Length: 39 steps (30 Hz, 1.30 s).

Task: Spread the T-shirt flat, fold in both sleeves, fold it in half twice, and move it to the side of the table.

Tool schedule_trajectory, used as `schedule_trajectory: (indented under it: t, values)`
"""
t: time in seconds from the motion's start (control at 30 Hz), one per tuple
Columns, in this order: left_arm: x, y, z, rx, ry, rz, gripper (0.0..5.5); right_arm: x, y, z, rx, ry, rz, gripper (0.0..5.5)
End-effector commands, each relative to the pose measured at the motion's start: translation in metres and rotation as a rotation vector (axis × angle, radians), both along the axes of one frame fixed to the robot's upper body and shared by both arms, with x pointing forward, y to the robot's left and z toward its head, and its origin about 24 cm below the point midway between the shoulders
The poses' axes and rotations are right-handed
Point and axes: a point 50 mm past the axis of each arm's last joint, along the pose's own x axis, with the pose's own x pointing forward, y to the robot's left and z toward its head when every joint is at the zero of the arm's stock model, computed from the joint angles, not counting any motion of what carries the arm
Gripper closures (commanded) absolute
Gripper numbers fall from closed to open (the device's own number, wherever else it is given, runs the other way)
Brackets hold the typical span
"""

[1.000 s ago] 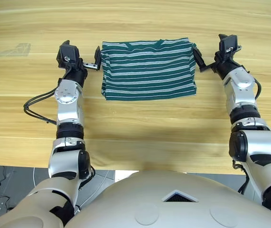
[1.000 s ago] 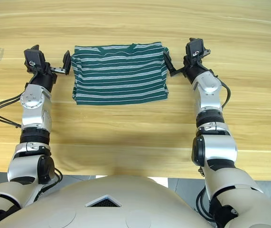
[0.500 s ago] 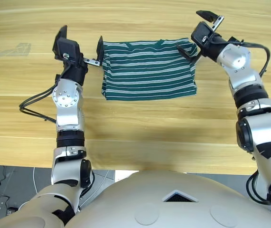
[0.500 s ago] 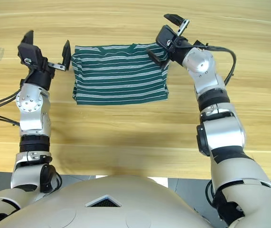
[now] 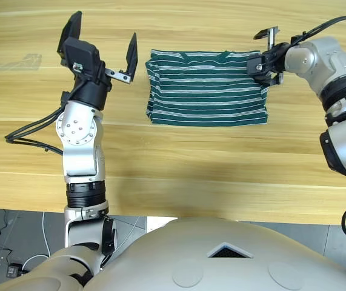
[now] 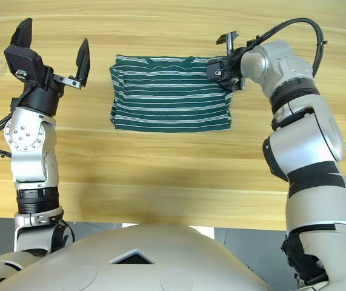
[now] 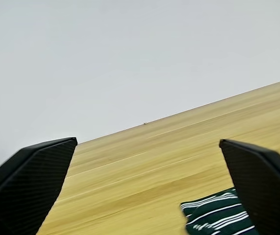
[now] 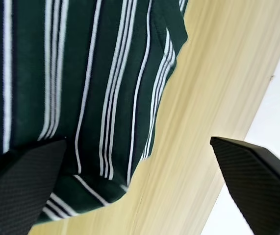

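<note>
One folded T-shirt (image 5: 206, 88) is counted, and it is laid on one wooden table (image 5: 179, 163). Two grippers are counted, the left gripper (image 5: 103, 39) and the right gripper (image 6: 224, 60). Two fingers (image 5: 131, 53) are counted on each, four in all.

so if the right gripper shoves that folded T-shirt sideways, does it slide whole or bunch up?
Probably bunches: the T-shirt is soft cloth in stacked layers, loose at its left edge. It looks light, and the smooth wooden table should let it slide somewhat. Lifted by the corner at the open right gripper, it would likely flop and unfold.
</note>
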Motion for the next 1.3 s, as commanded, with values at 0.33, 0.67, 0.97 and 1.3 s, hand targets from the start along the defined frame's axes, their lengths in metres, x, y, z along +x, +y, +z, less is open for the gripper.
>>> schedule_trajectory:
  t: [0.33, 0.67, 0.97, 1.3]
  values:
    - [-0.020, -0.015, -0.006, -0.025, 0.042, -0.022, 0.12, -0.178, 0.024, -0.044, 0.322, 0.644, 0.458, 0.10]
    - [-0.038, -0.048, -0.043, -0.124, 0.180, -0.014, 0.12, -0.222, 0.074, -0.068, 0.613, 0.719, 0.391, 0.10]
    - [-0.041, -0.059, -0.051, -0.133, 0.197, -0.031, 0.12, -0.213, 0.103, -0.090, 0.721, 0.697, 0.348, 0.10]
    - [-0.047, -0.002, -0.033, -0.036, 0.135, 0.089, 0.12, -0.202, 0.065, -0.043, 0.818, 0.703, 0.264, 0.10]
